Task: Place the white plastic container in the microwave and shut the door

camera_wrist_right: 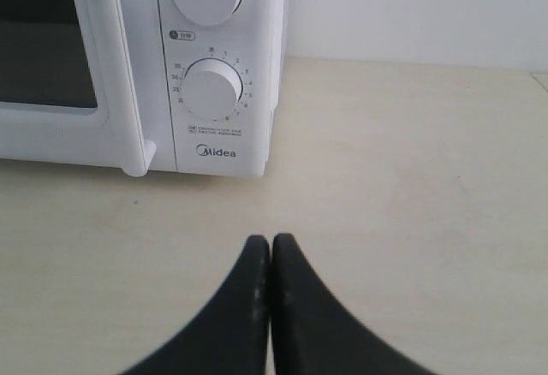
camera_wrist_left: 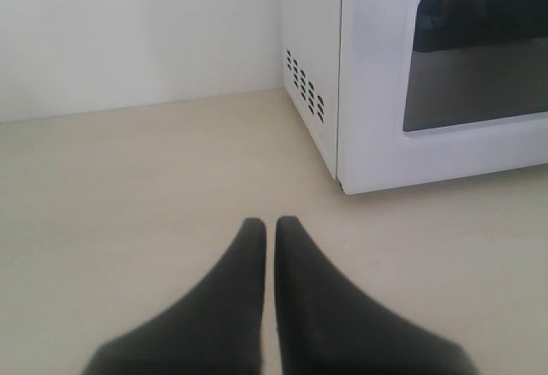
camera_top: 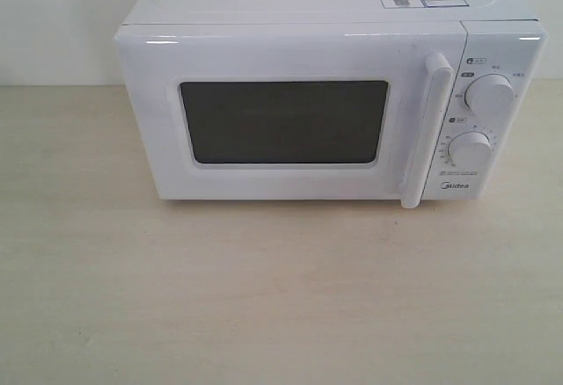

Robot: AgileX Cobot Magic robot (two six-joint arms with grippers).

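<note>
On the pale table (camera_top: pixel 264 306), the microwave (camera_top: pixel 330 60) reads "Midea".

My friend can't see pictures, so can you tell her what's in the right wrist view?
The right gripper, its two black jaws shut together on nothing, hangs over a pale wooden table. Ahead stands the white microwave with its door closed, showing two round dials and the name Midea.

Likely a robot lab staged as a kitchen corner: a white microwave (camera_top: pixel 290 51) stands far back on a pale wood-grain desk (camera_top: pixel 281 297) against a plain white wall (camera_top: pixel 53 16), and the black left tool (camera_wrist_left: pixel 270 225) and right tool (camera_wrist_right: pixel 271 242) hang over the desk.
</note>
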